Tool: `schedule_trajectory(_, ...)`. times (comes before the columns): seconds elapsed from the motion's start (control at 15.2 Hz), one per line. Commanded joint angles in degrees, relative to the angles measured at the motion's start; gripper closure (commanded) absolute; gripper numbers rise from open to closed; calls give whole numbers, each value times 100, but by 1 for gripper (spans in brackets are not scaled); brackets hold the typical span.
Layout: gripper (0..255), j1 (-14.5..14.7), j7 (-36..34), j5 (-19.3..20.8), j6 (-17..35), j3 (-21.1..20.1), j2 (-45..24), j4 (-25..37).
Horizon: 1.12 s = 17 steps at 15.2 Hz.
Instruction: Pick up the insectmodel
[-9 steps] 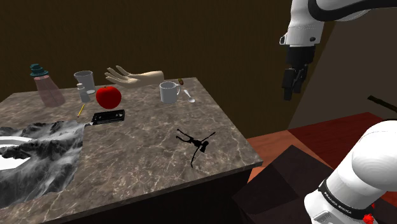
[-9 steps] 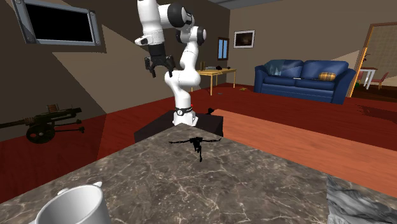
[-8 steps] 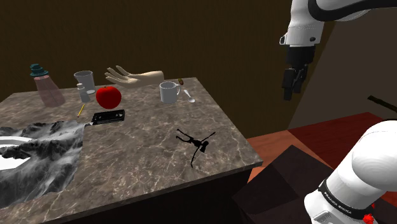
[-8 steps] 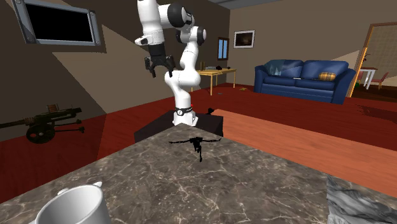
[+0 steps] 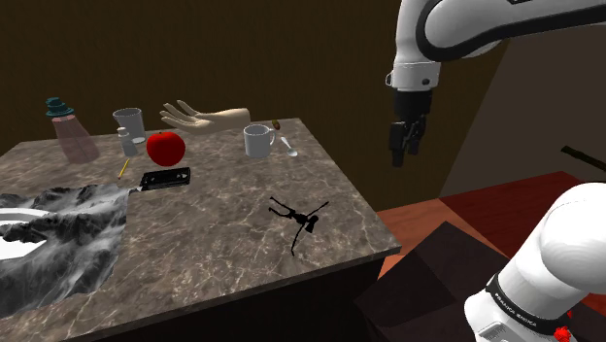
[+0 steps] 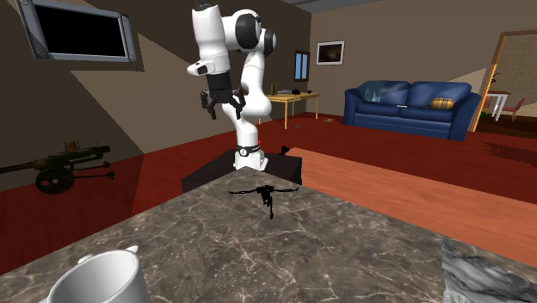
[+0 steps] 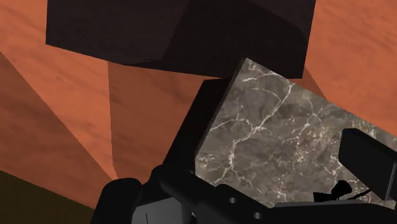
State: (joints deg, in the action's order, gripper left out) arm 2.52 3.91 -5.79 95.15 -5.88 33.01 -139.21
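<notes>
The insect model (image 5: pixel 301 219) is a thin-legged black figure lying on the marble table (image 5: pixel 223 223), near the edge closest to the stand. It also shows in the second exterior view (image 6: pixel 265 194), and part of it shows at the lower right of the wrist view (image 7: pixel 340 189). My black gripper (image 5: pixel 401 158) hangs high in the air past that table edge, to the upper right of the insect in the shoulder view. From the second exterior view the gripper (image 6: pixel 225 112) is far above and behind the insect. Its fingers stand apart and hold nothing.
At the table's far side stand a white mug (image 5: pixel 258 141), a red apple (image 5: pixel 165 148), a tan hand model (image 5: pixel 199 119), a glass (image 5: pixel 128 124) and a bottle (image 5: pixel 70 131). A black flat device (image 5: pixel 165 178) and a grey rocky slab (image 5: pixel 58 233) lie further left. The dark stand (image 5: pixel 427 282) sits below the arm.
The arm has swung toward the shoulder view's left, bringing the gripper nearer the table edge and slightly lower. The insect model has not moved.
</notes>
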Motion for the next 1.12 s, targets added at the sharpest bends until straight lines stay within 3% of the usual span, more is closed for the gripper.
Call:
schedule_trajectory(0.0,0,85,-86,-80,345,-155,-381,59)
schedule_trajectory(0.53,0,348,-425,-145,1334,-694,-1944,695)
schedule_trajectory(1.06,0,627,-874,176,1980,-1103,-3617,1743)
